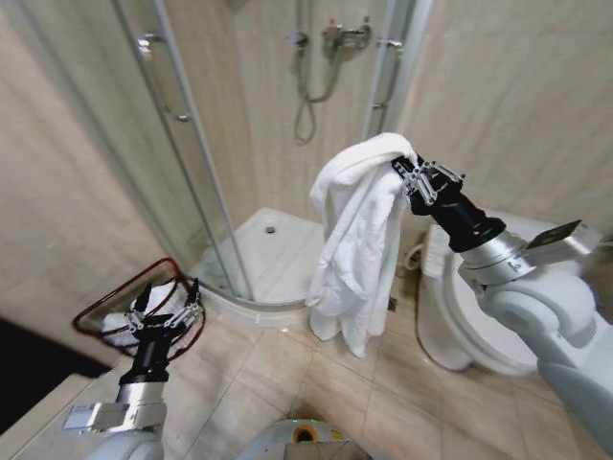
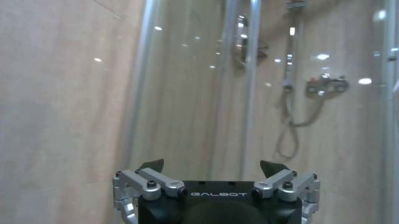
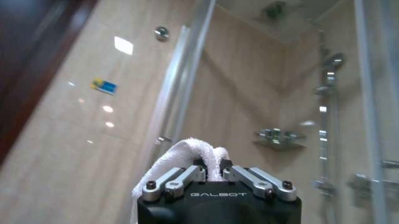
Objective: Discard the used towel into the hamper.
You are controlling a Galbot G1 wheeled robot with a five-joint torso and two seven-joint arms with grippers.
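Observation:
A white towel [image 1: 352,240] hangs in long folds in mid-air, well above the floor tiles. My right gripper [image 1: 402,174] is shut on its top fold; in the right wrist view the towel [image 3: 187,154] bunches between the closed fingers [image 3: 187,176]. The hamper [image 1: 120,311], a dark reddish wire basket with something white inside, sits on the floor at the lower left beside the shower. My left gripper [image 1: 165,307] is held in the air well above the hamper and short of it, open and holding nothing; its spread fingertips [image 2: 153,165] show in the left wrist view.
A curved glass shower enclosure [image 1: 182,153] with a white tray [image 1: 273,254] stands behind the towel. A white toilet [image 1: 479,316] is at the right, under my right arm. Tiled floor [image 1: 316,383] lies open between hamper and toilet.

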